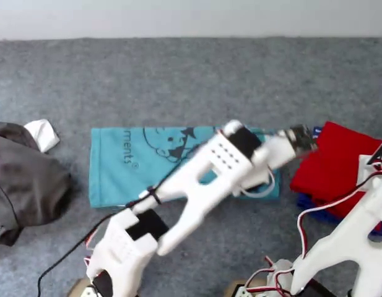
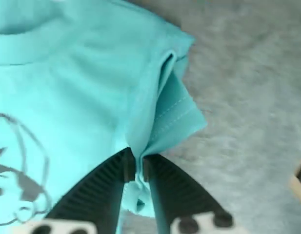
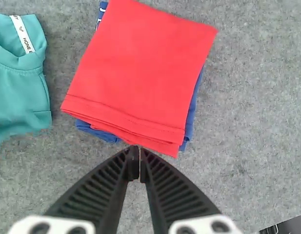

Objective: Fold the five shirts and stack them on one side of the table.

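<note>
Grey table (image 1: 178, 74) holds the teal shirt (image 1: 116, 167) in its middle. Left gripper (image 2: 137, 168) pinches its edge: a fold is under way, I think, and needs pulling across. Right gripper (image 3: 134, 165), closed on nothing, hangs by the red shirt (image 3: 140, 73).

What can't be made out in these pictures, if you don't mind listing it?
- High view: the left arm covers part of the teal shirt, hiding the fold there.
- Right wrist view: the red shirt covers the blue shirt; only its edges show.
- High view: the picture's left edge cuts off the grey shirt.
</note>
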Tool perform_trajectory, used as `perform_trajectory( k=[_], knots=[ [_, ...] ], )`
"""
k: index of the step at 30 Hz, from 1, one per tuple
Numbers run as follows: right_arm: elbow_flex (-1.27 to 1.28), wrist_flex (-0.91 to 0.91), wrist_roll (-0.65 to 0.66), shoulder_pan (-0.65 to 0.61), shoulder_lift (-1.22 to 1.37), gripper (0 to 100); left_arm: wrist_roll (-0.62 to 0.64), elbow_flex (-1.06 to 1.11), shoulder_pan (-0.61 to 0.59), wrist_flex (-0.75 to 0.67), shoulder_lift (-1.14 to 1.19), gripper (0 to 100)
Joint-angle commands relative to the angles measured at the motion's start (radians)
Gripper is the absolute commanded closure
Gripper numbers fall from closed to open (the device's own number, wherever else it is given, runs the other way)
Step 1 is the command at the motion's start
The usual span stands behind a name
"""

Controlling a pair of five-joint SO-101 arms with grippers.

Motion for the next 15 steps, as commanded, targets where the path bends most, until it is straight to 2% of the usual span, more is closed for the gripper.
perform_trajectory(
  k=[1, 5, 10, 15],
  knots=[
    [0.0, -0.012, -0.003, 0.008, -0.019, 98.6, -0.041, -0.041, -0.052, -0.054, -0.006, 99],
    [0.002, -0.019, -0.003, 0.007, -0.018, 98.6, -0.044, -0.041, -0.098, -0.15, 0.014, 97],
    [0.002, -0.038, -0.003, -0.008, -0.018, 98.6, -0.04, -0.047, -0.157, -0.19, 0.118, 81],
    [0.002, -0.038, -0.003, -0.05, -0.018, 98.6, -0.046, -0.056, -0.213, -0.207, 0.189, 80]
  ],
)
